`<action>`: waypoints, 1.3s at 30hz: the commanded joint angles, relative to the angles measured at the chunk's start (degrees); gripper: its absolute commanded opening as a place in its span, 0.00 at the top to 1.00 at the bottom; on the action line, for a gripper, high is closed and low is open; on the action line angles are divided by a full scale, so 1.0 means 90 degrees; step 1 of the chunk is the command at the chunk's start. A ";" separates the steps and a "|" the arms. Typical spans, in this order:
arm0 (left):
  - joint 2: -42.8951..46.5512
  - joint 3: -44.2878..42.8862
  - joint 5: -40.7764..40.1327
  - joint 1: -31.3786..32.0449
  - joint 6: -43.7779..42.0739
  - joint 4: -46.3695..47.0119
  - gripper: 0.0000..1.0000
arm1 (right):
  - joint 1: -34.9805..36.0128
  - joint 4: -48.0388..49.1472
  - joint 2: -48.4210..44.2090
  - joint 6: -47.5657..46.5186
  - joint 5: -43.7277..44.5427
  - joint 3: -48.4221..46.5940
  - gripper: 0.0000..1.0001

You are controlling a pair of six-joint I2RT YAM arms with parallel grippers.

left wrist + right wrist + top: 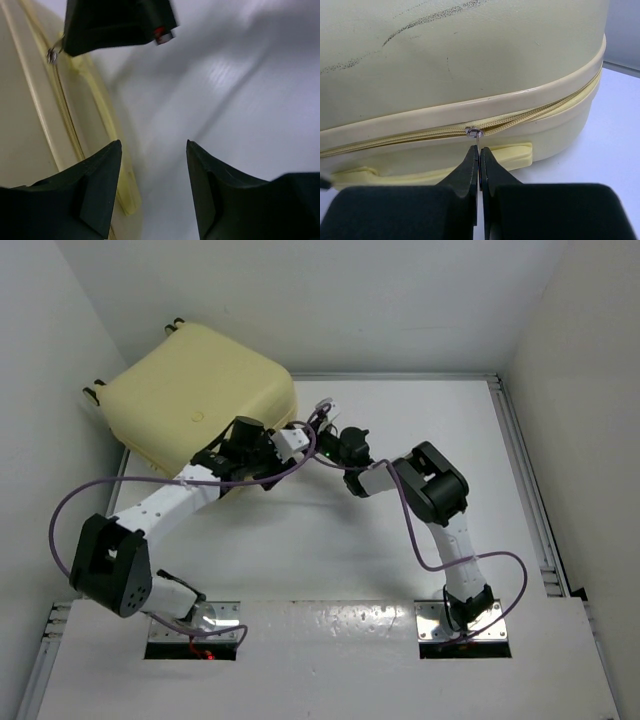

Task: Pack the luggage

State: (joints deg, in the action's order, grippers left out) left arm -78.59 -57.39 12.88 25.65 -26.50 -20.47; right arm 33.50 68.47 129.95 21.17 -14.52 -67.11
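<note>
Table [400,500] bears luggage [195,390]; wrist view alone shows right tool [479,154] pinching zipper pull [475,133].

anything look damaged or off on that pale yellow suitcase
Dark scuff marks streak across the shell of the pale yellow hard-shell suitcase, above the zip. It also sits skewed in the far left corner of the white table. Nothing looks broken or spilled.
</note>
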 commanded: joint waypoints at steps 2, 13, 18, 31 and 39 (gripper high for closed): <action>-0.0739 0.0243 -0.1684 0.0060 0.0659 0.0799 0.41 | -0.0206 0.0762 -0.0279 -0.0311 0.0218 0.0016 1.00; -0.2322 -0.0430 -0.2222 -0.0212 0.0786 0.0858 0.42 | -0.0401 0.0703 -0.0093 -0.0213 0.0081 -0.0219 1.00; -0.2547 -0.0518 -0.2544 -0.0213 0.0630 0.0800 0.52 | -0.0479 0.0606 -0.0074 -0.0223 0.0042 -0.0277 1.00; -0.2558 -0.0158 -0.2731 -0.0349 0.0104 0.0946 0.86 | -0.0499 0.0547 -0.0064 -0.0291 0.0051 -0.0336 1.00; -0.0265 0.1540 -0.1354 -0.0681 -0.1311 0.0498 1.00 | -0.0626 0.0586 -0.0424 -0.0545 0.0246 0.0131 1.00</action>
State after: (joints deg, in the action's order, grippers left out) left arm -89.95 -49.36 -2.46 21.61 -29.80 -5.04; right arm 30.24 69.58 130.45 20.78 -18.48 -67.57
